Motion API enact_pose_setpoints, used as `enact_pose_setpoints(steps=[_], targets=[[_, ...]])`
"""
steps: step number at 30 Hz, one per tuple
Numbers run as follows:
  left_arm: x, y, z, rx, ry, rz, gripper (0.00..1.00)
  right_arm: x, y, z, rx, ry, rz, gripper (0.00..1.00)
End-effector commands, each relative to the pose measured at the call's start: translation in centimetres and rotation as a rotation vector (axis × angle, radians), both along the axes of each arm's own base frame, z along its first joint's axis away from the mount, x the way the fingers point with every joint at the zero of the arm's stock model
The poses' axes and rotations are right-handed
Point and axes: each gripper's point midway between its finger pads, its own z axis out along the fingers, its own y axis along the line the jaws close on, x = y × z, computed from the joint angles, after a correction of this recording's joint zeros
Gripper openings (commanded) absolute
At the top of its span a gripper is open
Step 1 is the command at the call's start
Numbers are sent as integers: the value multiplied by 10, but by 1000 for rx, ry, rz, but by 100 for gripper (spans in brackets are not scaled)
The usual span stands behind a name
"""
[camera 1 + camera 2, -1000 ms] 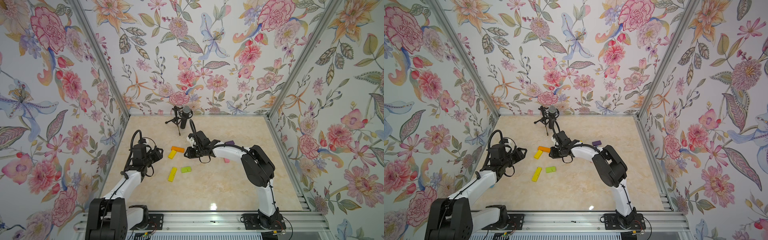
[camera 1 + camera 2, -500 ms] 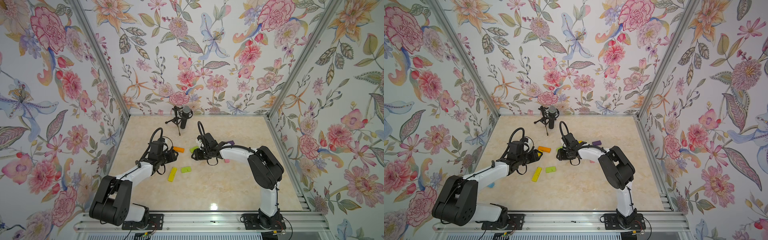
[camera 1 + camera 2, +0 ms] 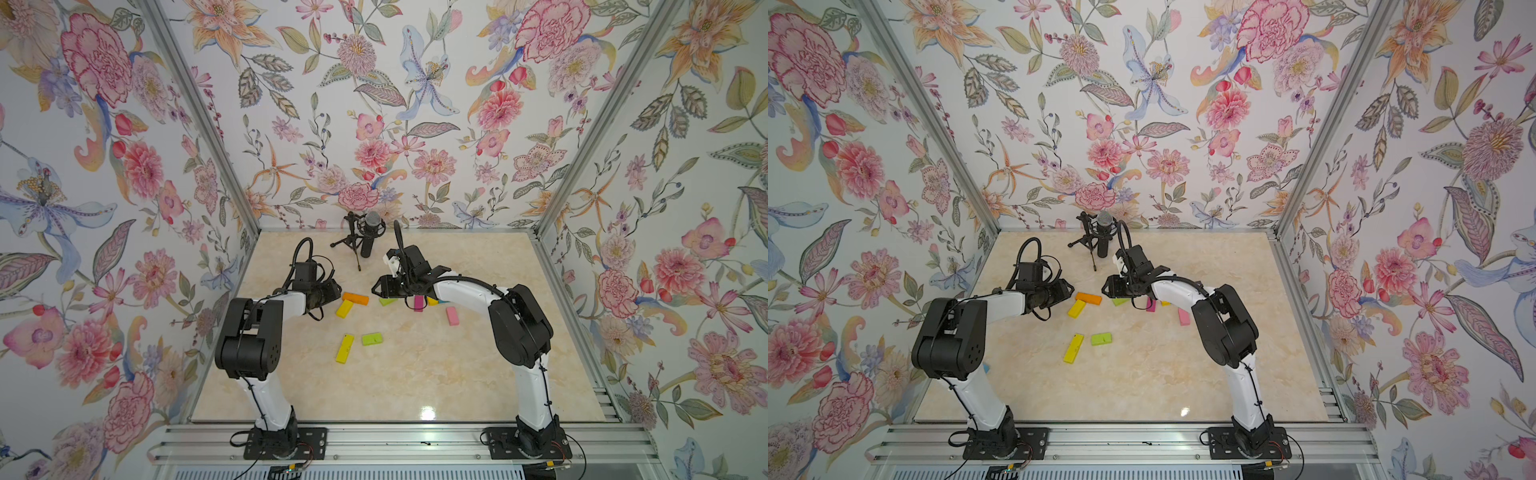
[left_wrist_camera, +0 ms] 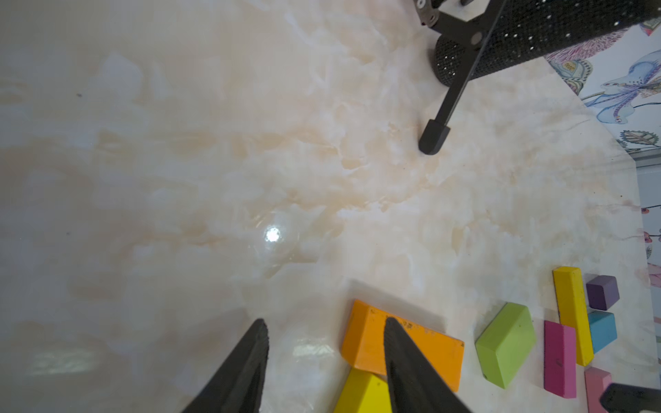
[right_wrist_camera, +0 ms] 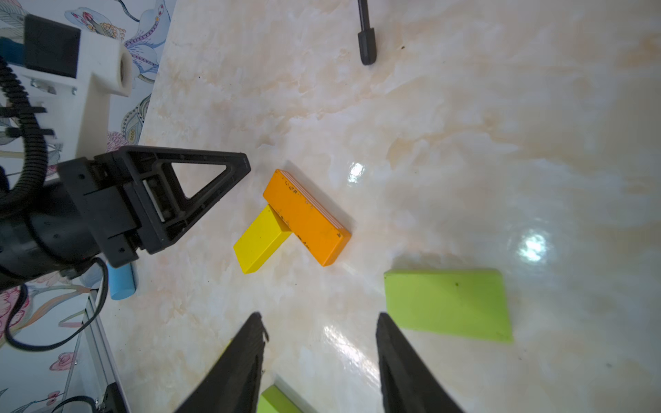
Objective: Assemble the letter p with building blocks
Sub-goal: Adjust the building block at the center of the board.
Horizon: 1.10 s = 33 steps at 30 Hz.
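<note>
On the glossy counter (image 3: 395, 386) between floral walls (image 3: 374, 104), building blocks (image 3: 371, 339) lay flat near the microphone (image 3: 370, 237): probably light, rigid, slick, best pinched across long sides. Left end effector (image 4: 325, 321) and right end effector (image 5: 318, 316) gaped, empty.

Short yellow block (image 4: 361, 393) and pink block (image 4: 595, 388) cropped at the picture's edge. Lime block (image 5: 275, 402) cropped, mostly unseen.
</note>
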Motion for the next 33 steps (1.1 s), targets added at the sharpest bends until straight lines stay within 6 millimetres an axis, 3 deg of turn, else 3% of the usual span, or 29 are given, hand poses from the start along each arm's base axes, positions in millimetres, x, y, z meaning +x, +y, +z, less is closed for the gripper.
enact_pose_setpoints(steps=[1,7,13,33], targets=[[16,-12,8,-24,-45,-56,54,-16,24,-11,18,55,52,50],[13,-9,1,-87,-38,-49,53,-24,52,-21,56,97,91,40],[7,-6,-3,-170,-40,-44,52,-26,71,-34,84,132,111,38],[-5,-14,-13,-250,-9,-79,53,-18,102,-50,146,191,128,39]])
